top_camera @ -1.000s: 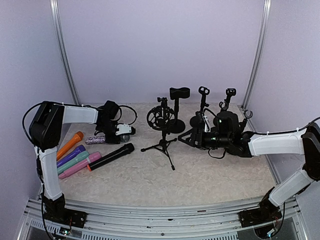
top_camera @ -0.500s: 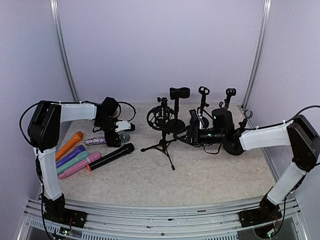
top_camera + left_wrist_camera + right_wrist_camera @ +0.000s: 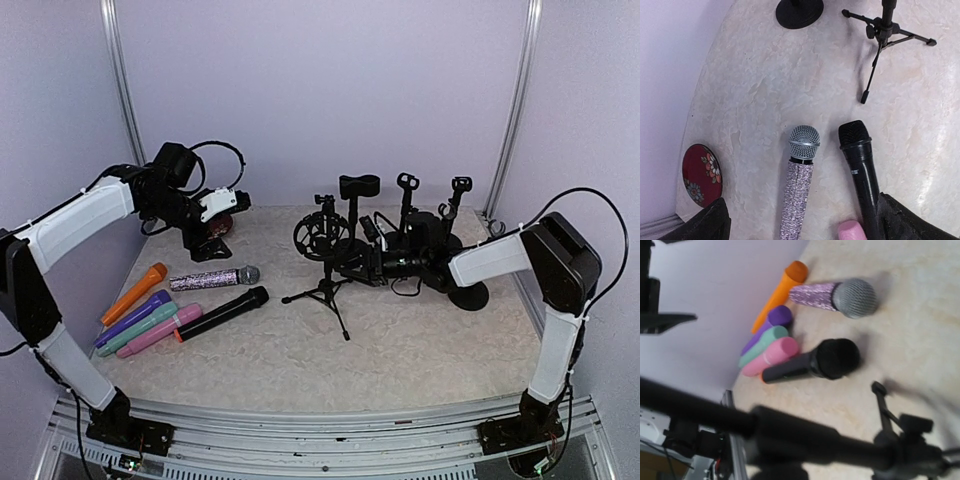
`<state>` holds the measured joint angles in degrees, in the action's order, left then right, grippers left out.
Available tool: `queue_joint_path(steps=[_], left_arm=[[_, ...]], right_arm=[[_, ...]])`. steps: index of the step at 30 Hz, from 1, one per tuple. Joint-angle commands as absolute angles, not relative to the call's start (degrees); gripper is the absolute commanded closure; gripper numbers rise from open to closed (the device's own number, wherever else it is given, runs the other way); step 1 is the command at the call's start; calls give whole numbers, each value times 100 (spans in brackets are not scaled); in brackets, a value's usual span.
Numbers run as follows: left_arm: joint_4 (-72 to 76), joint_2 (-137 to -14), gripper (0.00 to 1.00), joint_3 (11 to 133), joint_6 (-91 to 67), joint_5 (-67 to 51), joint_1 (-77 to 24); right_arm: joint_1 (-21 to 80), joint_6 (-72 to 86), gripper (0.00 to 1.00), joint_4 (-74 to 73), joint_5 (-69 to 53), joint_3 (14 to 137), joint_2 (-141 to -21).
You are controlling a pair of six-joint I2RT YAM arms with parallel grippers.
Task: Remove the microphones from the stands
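Pale lavender walls close in a beige, marbled worktop (image 3: 400, 350), with a cluster of black stands at the back centre: a tripod stand (image 3: 325, 285) carrying a ring-shaped shock mount (image 3: 320, 236), a round-based stand (image 3: 352, 215) with a cradle on top, and two thin clip stands (image 3: 405, 195) behind them. The glitter microphone (image 3: 213, 278) lies flat on the worktop to the left, well apart from the stands, its mesh head pointing towards them. Just beside it, on the near side, lies a black microphone (image 3: 222, 312). Farther left, an orange microphone (image 3: 135, 290), a purple one (image 3: 135, 312), a mint one (image 3: 140, 328) and a pink one (image 3: 160, 332) lie close together in a fan. The left pincer (image 3: 207, 245) hangs above the back left corner, released. In its wrist view, the fingers (image 3: 707, 225) stand wide at the two lower corners with nothing gripped between them. The glitter and black microphones are on the surface below. A red flowered disc (image 3: 701, 175) lies by the wall. The right pincer (image 3: 368, 240) reaches low into the stands. Its wrist view is crossed by a blurred dark bar (image 3: 815, 440), and I cannot tell whether it is released or clenched.
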<state>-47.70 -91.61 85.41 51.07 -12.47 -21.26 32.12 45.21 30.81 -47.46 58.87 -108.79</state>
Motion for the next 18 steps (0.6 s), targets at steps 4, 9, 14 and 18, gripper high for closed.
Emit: queue_joint_path(steps=[4,9,14,18], left_arm=[[-4765,-8644,1,7798,3927,-1671,-1931],[-4587,-8363,1,7438,3663,-1694,-1927],[-4568,-8312,1,7275,3563,-1566,-1926],[-4549,-8315,1,7273,3435,-1492,-1931]], right_arm=[[3164,4781,48,3690,-5256,6118,-11112],[3164,4810,57,3661,-5235,6131,-11141],[3163,4848,67,3646,-5151,6107,-11157],[3162,4877,82,3767,-5069,6006,-11091]])
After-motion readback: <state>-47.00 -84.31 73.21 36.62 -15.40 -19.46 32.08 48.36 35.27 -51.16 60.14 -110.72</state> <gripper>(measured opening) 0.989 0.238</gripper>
